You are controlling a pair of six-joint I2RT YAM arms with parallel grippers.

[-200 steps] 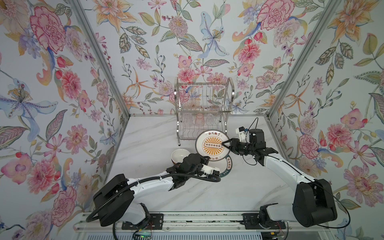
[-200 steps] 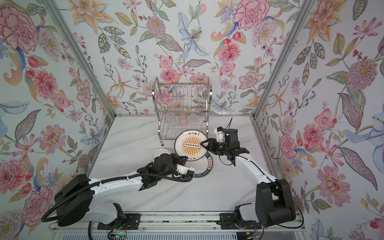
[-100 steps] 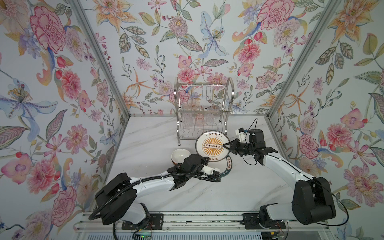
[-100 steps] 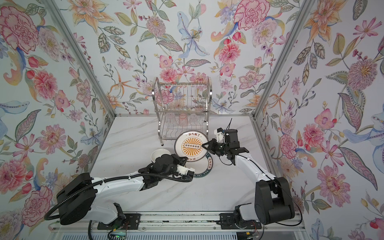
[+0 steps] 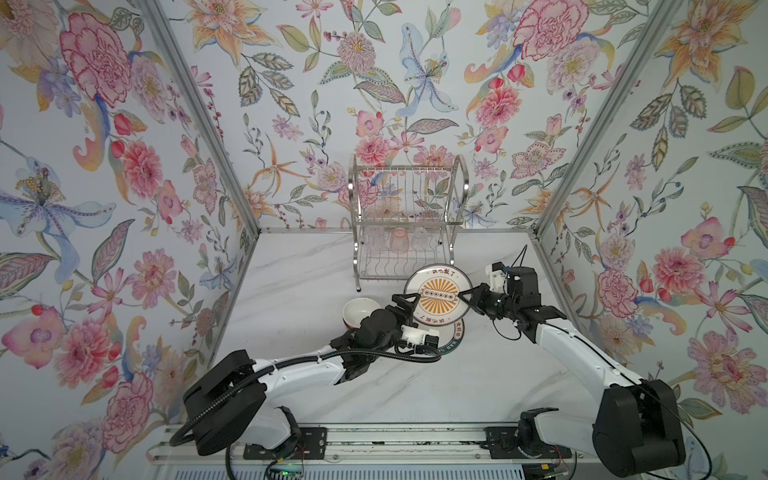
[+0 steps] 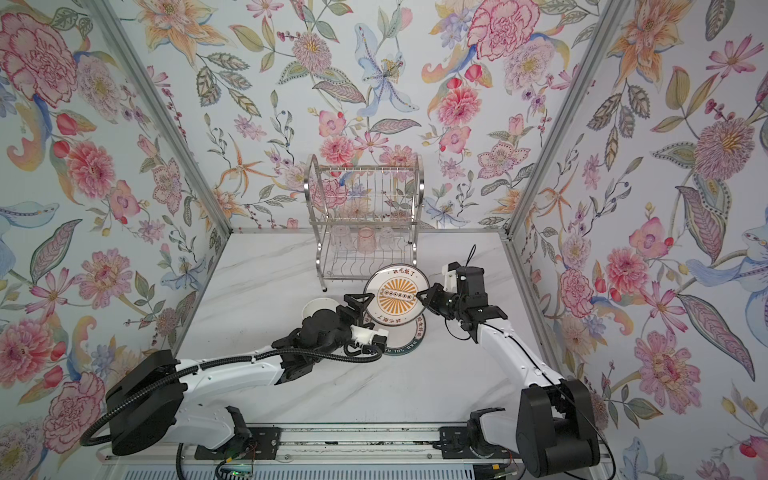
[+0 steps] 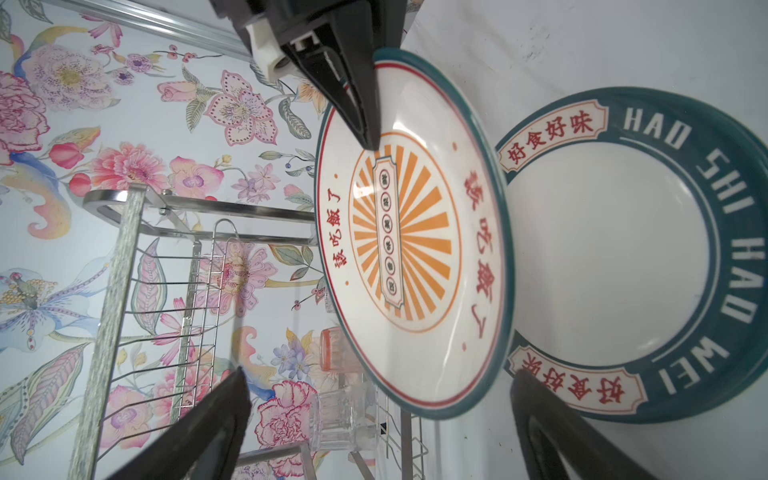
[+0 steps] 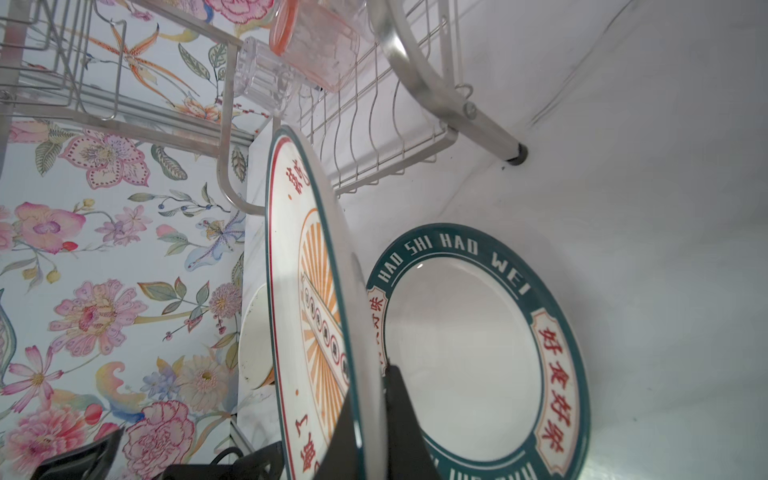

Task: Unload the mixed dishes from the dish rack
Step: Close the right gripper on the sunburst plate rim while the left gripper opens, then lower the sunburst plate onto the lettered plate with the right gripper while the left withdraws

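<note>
Right hand [image 5: 462,296] grips the rim of the sunburst plate [image 5: 438,296]. Its fingers [image 8: 405,428] are pinched tight, one on the painted face and one on the back. That plate hangs tilted on edge just in front of the rack [image 5: 405,216], and its painted face shows in both top views. Below it a teal-rimmed plate [image 7: 623,270] lies flat on the worktop [image 5: 291,282], partly covered by the tilted one. Whether the two plates touch I cannot tell. Left hand [image 5: 411,308] sits at the opposite side of the sunburst plate with its fingers spread wide, one to either side of the plate's edge, holding nothing. A bowl [image 5: 359,309] stands on the worktop just left of the plates. On the rack's lower shelf a pink glass [image 5: 399,240] sits between two clear glasses [image 5: 376,237].
</note>
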